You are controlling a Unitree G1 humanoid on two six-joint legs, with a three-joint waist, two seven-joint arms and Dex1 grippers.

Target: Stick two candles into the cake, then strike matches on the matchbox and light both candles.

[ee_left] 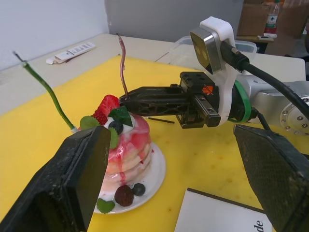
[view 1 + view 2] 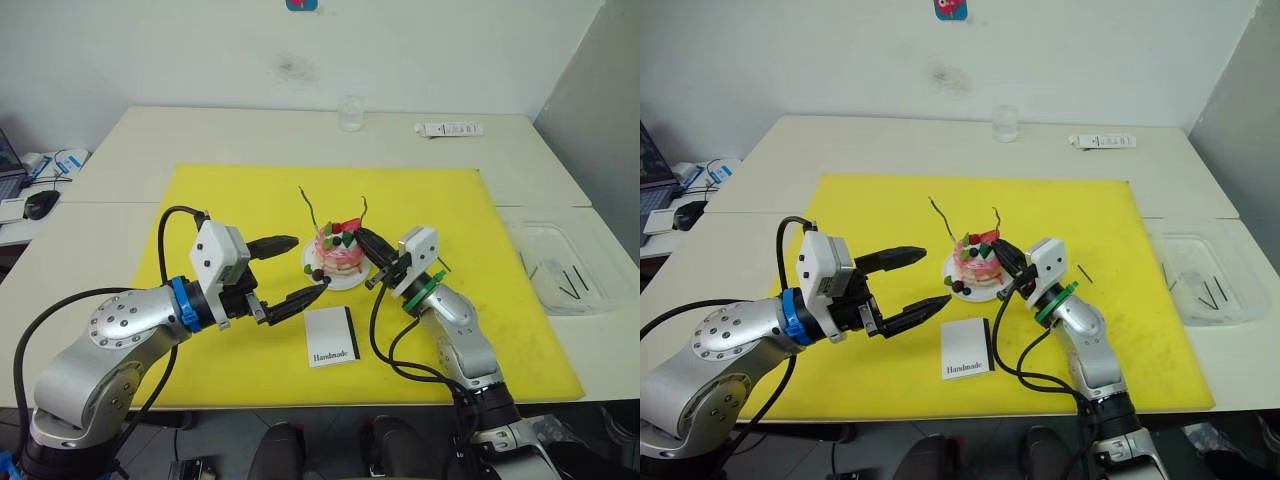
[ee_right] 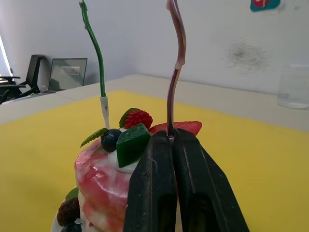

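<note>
The pink cake [image 2: 338, 256] sits on its small white plate in the middle of the yellow mat [image 2: 450, 200]. A greenish candle [image 2: 309, 206] stands upright in the cake's left side. My right gripper [image 2: 363, 237] is shut on the base of the brownish-pink candle [image 3: 175, 58], holding it upright at the cake's top right; I cannot tell how deep it sits. My left gripper [image 2: 298, 270] hangs open just left of the cake, holding nothing. The matchbox [image 2: 331, 336] lies flat in front of the cake. One match [image 2: 1083, 271] lies on the mat beside my right wrist.
A clear plastic tray [image 2: 540, 235] with a few dark matches [image 2: 566, 278] sits off the mat at the right. A glass cup [image 2: 350, 112] and a white remote [image 2: 449, 129] stand at the table's far edge. A mouse [image 2: 40, 203] lies far left.
</note>
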